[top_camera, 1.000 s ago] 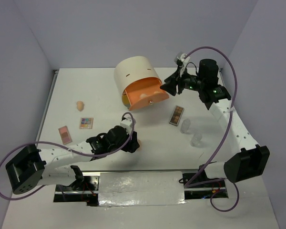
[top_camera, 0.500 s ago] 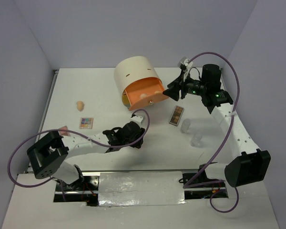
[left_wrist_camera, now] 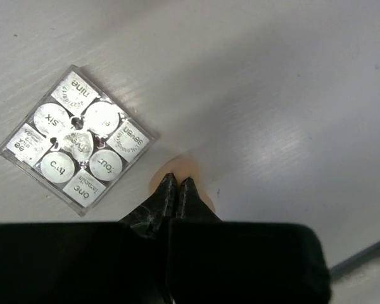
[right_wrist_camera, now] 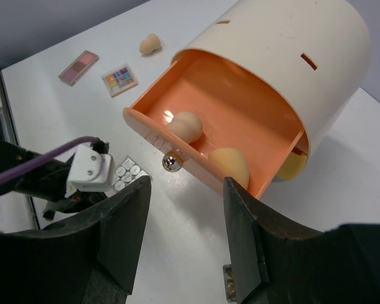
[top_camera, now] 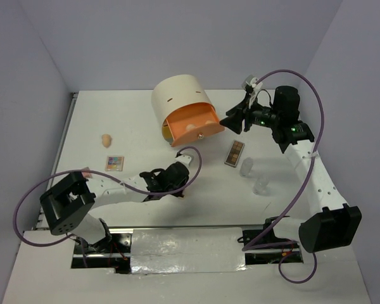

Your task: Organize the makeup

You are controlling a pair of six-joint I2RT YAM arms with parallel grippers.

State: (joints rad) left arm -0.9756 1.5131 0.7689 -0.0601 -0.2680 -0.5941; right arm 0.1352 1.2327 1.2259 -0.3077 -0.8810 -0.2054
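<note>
Two sponges [right_wrist_camera: 185, 125] lie in the open drawer [right_wrist_camera: 145, 126], with the right gripper [right_wrist_camera: 183, 190] above it, jaws wide and empty. The left gripper [left_wrist_camera: 178, 187] has its jaws pinched together at a third sponge [left_wrist_camera: 199, 195] beside the grey palette [left_wrist_camera: 76, 139]; whether it holds it is unclear. Bottles [top_camera: 246, 166], brown palette [top_camera: 234, 152] and the far-left sponge [top_camera: 106, 140] remain on the worktop [top_camera: 209, 209].

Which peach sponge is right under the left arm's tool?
The sponge peeking out at the left tool's tips, beside the clear square palette. Two others lie in the orange drawer; a fourth sits alone far left on the table.
</note>
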